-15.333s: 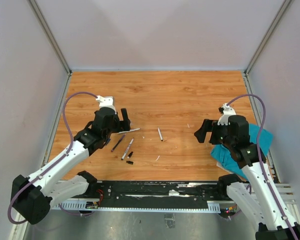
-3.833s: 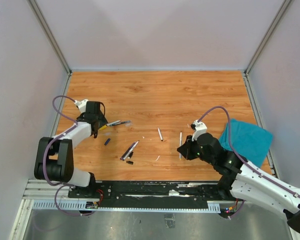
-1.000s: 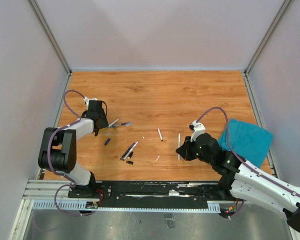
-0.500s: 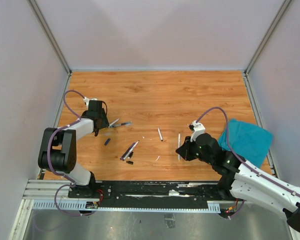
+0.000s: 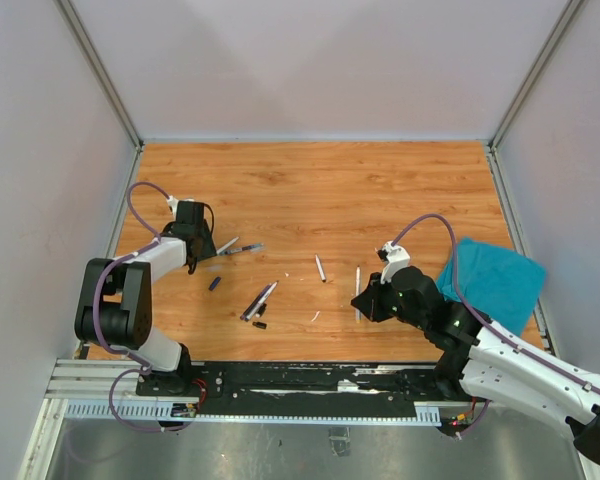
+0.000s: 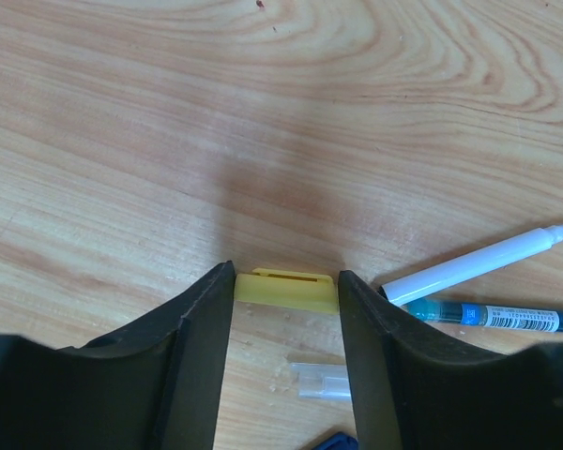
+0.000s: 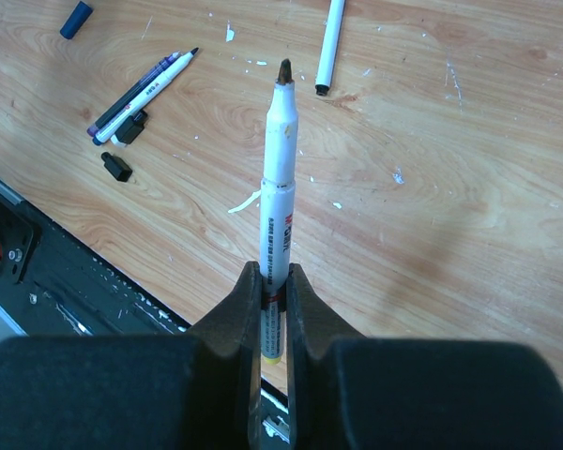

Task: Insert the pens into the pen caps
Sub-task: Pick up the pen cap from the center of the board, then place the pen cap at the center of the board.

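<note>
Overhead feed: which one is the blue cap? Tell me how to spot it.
On the left half of the wooden table, look just nearer the arm bases than the left gripper. A short dark-blue cap lies alone there, between that gripper and two pens lying side by side. The black caps sit by those pens; this is the only blue one.

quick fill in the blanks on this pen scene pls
The right hand grips a white pen whose tip has no ___.
The left hand clamps a ___ piece between its fingers.
The cloth lies at the ___ side of the table.
Missing: cap; yellow; right.
</note>
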You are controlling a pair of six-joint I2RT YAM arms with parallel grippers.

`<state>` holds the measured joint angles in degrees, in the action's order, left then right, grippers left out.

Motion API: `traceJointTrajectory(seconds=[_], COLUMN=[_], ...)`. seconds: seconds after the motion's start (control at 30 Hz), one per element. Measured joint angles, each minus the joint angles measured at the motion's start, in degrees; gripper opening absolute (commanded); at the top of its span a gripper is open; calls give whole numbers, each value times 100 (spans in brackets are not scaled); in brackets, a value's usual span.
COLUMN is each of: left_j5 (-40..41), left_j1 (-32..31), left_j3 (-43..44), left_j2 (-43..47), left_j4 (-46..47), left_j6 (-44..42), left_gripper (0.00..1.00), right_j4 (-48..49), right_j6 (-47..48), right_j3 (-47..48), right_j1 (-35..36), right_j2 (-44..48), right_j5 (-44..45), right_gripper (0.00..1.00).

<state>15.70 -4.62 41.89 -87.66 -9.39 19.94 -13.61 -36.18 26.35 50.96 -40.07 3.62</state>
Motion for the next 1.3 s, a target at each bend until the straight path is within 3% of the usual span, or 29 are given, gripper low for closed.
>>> traceJointTrajectory(seconds=[0.17, 0.47, 0.63, 0.8, 0.97, 1.3], left_j5=[13, 26, 120, 109, 72, 59], left_j1=[0, 0, -275, -1285, -2726, -5499], left_j3=[22, 22, 22, 170, 426, 1029], left_j2=[-20, 48, 614, 1305, 1344, -13], left_j4=[-20, -116, -511, -658, -710, -748], left_j6=[0, 2, 129, 369, 706, 1316], left_gripper=[41, 37, 37, 37, 37, 36], right_j4=[-2, -9, -83, -315, -758, -1812], right_j6=[0, 0, 2, 55, 203, 503], right_j3=[0, 0, 9, 170, 608, 1423], right_j1=[0, 0, 0, 0, 0, 0], right_j2=[0, 4, 129, 291, 584, 1410], right_j5=[-9, -13, -7, 92, 356, 1132], right_gripper=[3, 3, 2, 2, 2, 2])
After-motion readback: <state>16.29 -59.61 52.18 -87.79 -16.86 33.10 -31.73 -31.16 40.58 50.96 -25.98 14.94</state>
